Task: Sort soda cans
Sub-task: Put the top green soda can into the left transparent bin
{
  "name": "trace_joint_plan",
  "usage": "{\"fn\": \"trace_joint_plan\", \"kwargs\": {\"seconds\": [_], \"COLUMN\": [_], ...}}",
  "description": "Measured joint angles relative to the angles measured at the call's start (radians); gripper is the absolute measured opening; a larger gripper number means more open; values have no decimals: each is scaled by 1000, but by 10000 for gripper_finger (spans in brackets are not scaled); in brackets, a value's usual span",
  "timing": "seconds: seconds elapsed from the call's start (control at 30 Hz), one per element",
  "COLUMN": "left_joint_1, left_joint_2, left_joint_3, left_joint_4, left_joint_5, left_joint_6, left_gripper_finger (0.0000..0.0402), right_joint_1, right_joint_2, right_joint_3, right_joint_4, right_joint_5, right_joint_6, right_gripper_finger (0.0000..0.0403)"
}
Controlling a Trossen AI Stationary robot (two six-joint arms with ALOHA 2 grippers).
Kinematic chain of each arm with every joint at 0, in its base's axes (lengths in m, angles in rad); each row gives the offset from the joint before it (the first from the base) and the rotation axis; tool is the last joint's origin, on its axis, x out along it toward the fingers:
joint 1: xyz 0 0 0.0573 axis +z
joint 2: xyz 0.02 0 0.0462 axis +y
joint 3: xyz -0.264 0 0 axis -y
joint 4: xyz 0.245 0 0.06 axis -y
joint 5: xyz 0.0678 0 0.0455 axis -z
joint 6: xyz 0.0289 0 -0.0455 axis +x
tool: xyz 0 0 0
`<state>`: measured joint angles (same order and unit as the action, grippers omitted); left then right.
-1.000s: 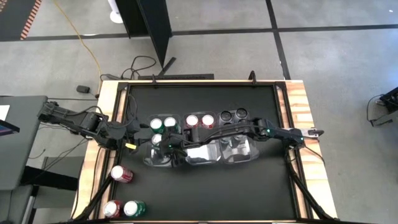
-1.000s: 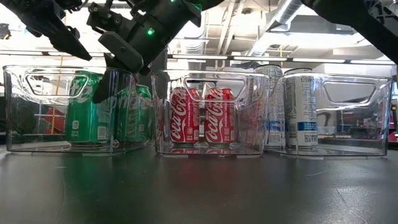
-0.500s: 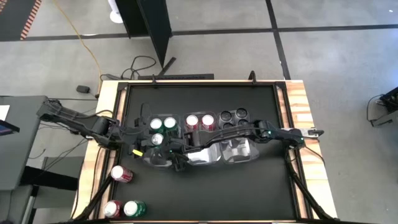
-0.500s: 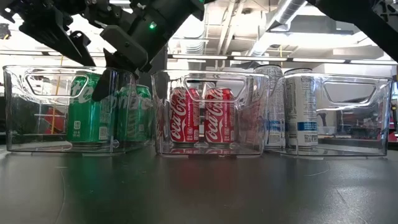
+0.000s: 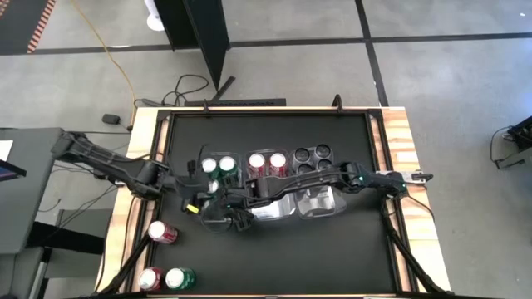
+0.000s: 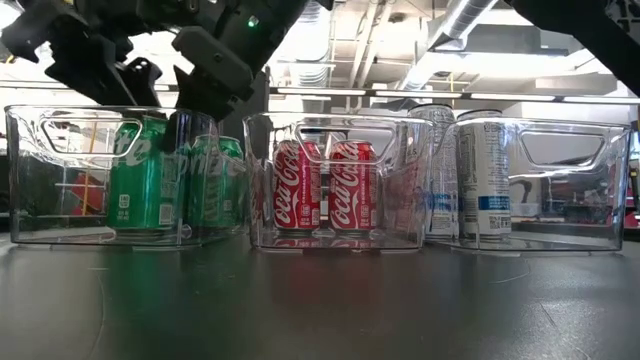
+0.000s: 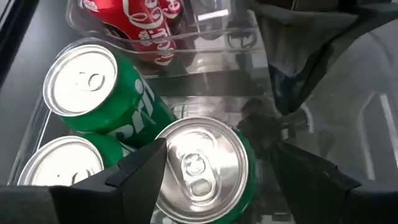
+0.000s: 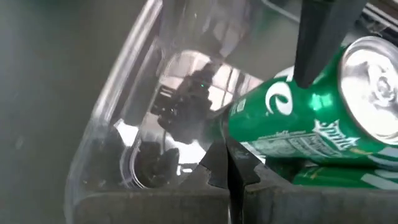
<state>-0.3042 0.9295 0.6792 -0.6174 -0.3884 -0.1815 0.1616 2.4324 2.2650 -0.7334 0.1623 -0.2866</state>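
The left tool [image 7: 214, 171] is seen over the left clear tray [image 6: 60, 215], its fingers [image 7: 134, 171] spread to either side of a green can [image 7: 202, 168] whose silver top faces the wrist camera; contact between fingers and can cannot be confirmed. Two further green cans [image 7: 102, 87] are seen beside it in the same tray. The right tool [image 8: 229, 171] is clenched with nothing between its fingers, and is positioned at the near wall of that left tray, close to the green can [image 8: 311, 118]. In the high view the right arm [image 5: 332, 176] is seen reaching across the trays toward the left tool [image 5: 199, 201]. Two red cans [image 6: 325, 187] are seen upright in the middle tray [image 6: 400, 200], and silver-grey cans [image 6: 485, 180] in the right tray [image 6: 590, 200]. Outside the trays, near the front-left corner of the surface [image 5: 332, 249], one red can [image 5: 162, 232] is seen upright, with another red can [image 5: 150, 279] and a green can [image 5: 179, 278] nearer the edge.
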Motion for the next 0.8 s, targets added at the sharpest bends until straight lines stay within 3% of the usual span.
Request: {"fn": "trace_joint_plan", "kwargs": {"seconds": [0.33, 0.8], "left_joint_1": [0, -30], "left_joint_2": [101, 68], "left_joint_3": [19, 27], "left_joint_4": [-16, -150], "left_joint_5": [-58, -79], "left_joint_6": [35, -32], "left_gripper_finger": [281, 281], "right_joint_1": [0, 0], "right_joint_2": [0, 0], "right_joint_3": [0, 0], "right_joint_4": [9, 12], "right_joint_5": [0, 0], "right_joint_6": [0, 5], "right_gripper_finger": [5, 5]}}
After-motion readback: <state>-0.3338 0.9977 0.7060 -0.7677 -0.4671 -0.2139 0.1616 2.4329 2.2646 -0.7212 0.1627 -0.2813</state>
